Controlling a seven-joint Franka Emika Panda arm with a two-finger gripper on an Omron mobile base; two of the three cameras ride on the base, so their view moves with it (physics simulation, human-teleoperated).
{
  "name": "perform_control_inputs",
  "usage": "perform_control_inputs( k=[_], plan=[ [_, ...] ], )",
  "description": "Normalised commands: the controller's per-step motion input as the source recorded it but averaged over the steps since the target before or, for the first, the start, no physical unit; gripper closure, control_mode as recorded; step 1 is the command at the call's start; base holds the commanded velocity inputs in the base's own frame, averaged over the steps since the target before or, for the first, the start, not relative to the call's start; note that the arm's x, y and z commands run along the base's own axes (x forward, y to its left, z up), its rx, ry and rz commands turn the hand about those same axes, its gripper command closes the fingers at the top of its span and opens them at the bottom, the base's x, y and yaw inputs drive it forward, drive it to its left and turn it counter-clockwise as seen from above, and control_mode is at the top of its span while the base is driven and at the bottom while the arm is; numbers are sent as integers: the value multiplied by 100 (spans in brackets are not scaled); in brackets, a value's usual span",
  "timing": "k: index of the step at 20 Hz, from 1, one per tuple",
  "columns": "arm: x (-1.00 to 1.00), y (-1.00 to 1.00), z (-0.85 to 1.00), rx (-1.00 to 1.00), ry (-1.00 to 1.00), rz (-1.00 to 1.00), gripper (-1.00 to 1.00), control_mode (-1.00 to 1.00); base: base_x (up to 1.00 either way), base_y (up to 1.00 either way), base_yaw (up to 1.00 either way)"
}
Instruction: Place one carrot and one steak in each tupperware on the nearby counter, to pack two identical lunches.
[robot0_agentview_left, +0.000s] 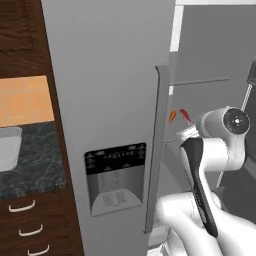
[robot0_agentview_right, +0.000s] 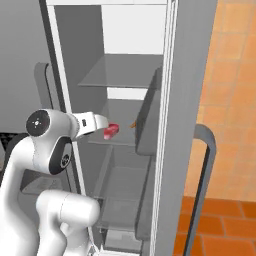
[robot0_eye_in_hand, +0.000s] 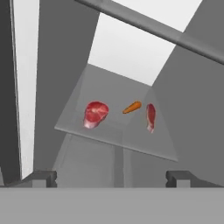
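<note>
Two steaks and one carrot lie on a glass shelf inside the open fridge. In the hand view a rounder steak (robot0_eye_in_hand: 95, 113) is on the left, the carrot (robot0_eye_in_hand: 132, 107) in the middle and a second steak (robot0_eye_in_hand: 150, 117) on the right, seen edge-on. My gripper (robot0_eye_in_hand: 111, 178) is open, short of the shelf's front edge, with nothing between its fingertips (robot0_eye_in_hand: 42, 176). From the right base view the steak (robot0_agentview_right: 111, 130) sits just past my hand, with the carrot (robot0_agentview_right: 134, 124) behind it. One tupperware (robot0_agentview_left: 8, 148) rests on the counter (robot0_agentview_left: 40, 160) at far left, cut off by the frame edge.
The fridge's closed left door (robot0_agentview_left: 100, 100) with its dispenser (robot0_agentview_left: 115, 177) and long handle (robot0_agentview_left: 159, 145) stands between the counter and my arm. The open right door (robot0_agentview_right: 182, 125) hangs at my right. More shelves (robot0_agentview_right: 120, 80) sit above and below.
</note>
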Motion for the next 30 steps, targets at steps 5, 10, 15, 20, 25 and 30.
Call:
perform_control_inputs(
  k=[5, 10, 15, 20, 25, 30],
  plan=[
    [0, 0, 0, 0, 0, 0, -100, 100, 15, -26, 24],
    [0, 0, 0, 0, 0, 0, -100, 100, 0, -46, 17],
    [0, 0, -12, 0, 0, 1, -100, -100, 0, -10, 10],
    [0, 0, -58, 9, 2, 0, -100, -100, 0, 0, 0],
    [22, -2, -20, 39, 4, 0, -100, -100, 0, 0, 0],
    [45, 2, -32, 27, 8, 0, -100, -100, 0, 0, 0]
  ],
)
